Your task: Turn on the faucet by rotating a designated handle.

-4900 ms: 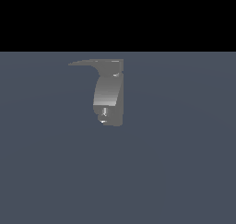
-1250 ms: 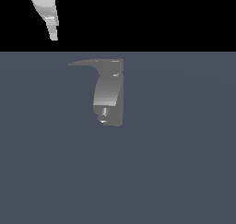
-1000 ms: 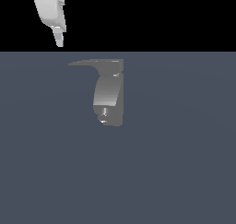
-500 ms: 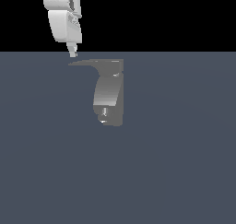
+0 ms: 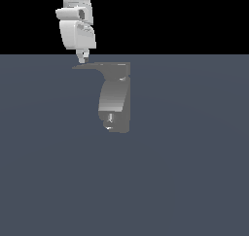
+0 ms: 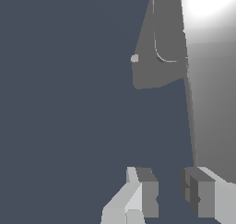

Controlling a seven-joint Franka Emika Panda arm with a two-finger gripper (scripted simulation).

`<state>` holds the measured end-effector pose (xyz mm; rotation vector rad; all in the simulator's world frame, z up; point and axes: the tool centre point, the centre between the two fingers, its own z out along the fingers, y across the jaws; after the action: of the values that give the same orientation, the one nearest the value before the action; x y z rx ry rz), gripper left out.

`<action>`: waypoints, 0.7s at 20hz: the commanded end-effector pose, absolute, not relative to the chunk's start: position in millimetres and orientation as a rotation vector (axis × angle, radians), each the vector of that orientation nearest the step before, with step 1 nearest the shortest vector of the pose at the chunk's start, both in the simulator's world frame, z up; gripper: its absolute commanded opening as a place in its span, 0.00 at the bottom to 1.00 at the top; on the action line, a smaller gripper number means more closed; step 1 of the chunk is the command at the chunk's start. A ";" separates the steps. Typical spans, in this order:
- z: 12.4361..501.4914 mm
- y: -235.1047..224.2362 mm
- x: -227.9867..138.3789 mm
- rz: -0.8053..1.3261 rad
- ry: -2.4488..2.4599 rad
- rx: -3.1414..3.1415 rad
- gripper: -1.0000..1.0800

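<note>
Above the pointed tip of the handle [image 5: 92, 66], the gripper [image 5: 83, 59] has come down from the exterior view's upper left. Its fingers [image 6: 144, 191] stand apart, holding nothing. The faucet [image 5: 115, 101] sits mid-table, unturned; contact looks imminent, so rotation can begin.

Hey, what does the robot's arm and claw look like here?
The arm is glossy white and blocky, with grey shading at its joints. The claw ends in two short, squared fingers, white with grey inner faces. No cables or markings are visible.
</note>
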<state>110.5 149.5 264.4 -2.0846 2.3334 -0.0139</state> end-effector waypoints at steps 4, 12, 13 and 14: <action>248.3 136.4 119.5 -0.002 2.393 -2.037 0.00; 264.0 147.2 115.4 -0.017 2.369 -2.037 0.00; 263.6 147.5 113.0 -0.016 2.369 -2.037 0.00; 263.2 147.8 110.5 -0.016 2.370 -2.037 0.00</action>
<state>113.9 147.2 263.6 -2.0366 2.3694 -0.0162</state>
